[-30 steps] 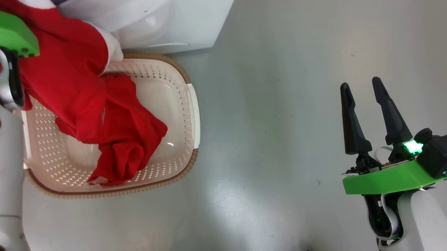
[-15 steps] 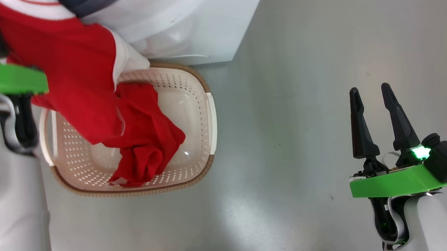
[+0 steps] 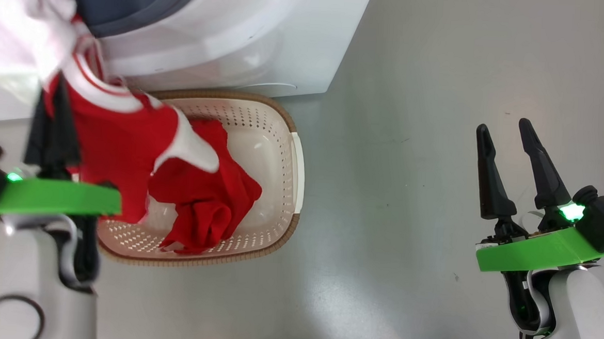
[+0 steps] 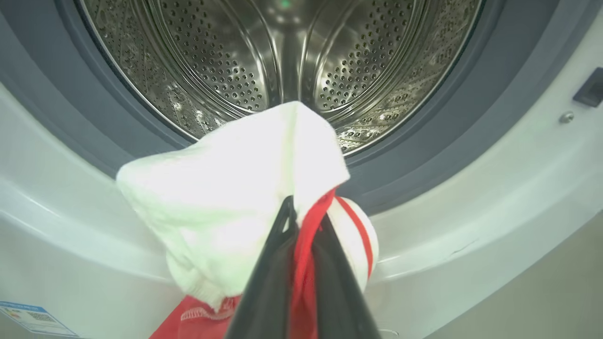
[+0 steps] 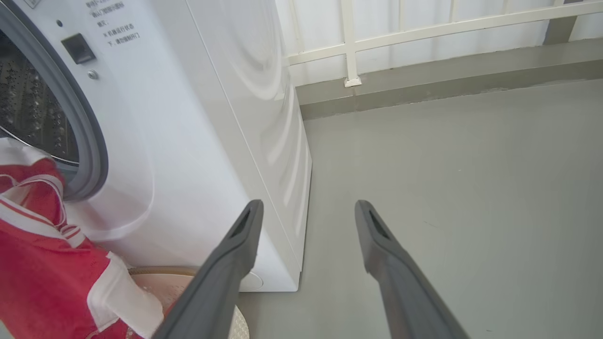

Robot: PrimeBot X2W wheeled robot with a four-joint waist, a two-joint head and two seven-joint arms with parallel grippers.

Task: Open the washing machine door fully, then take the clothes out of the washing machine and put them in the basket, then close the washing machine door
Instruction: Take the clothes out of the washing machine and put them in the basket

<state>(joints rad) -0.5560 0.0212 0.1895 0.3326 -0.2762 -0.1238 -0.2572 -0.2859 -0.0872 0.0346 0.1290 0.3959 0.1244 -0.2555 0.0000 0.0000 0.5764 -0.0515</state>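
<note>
My left gripper point(image 3: 52, 97) is shut on the clothes point(image 3: 117, 144), a red garment with white trim. It holds them up in front of the white washing machine point(image 3: 237, 32). The garment's lower end hangs down into the cream basket point(image 3: 262, 131) on the floor below the machine. In the left wrist view the gripper point(image 4: 304, 212) pinches a red and white fold just outside the steel drum point(image 4: 282, 61). My right gripper point(image 3: 503, 126) stands open over bare floor to the right, holding nothing. The washing machine door is out of view.
A grey rubber ring point(image 4: 424, 132) frames the drum mouth, and a blue label point(image 4: 28, 318) sits low on the machine's front. A white railing point(image 5: 348, 42) and a low grey kerb point(image 5: 424, 89) run behind the machine. Grey floor point(image 3: 409, 196) lies between basket and right arm.
The head camera has shifted, moving the basket rightward in the picture. My left gripper has drawn back from the machine with the garment, whose white collar part now shows above it. The right gripper stays open.
</note>
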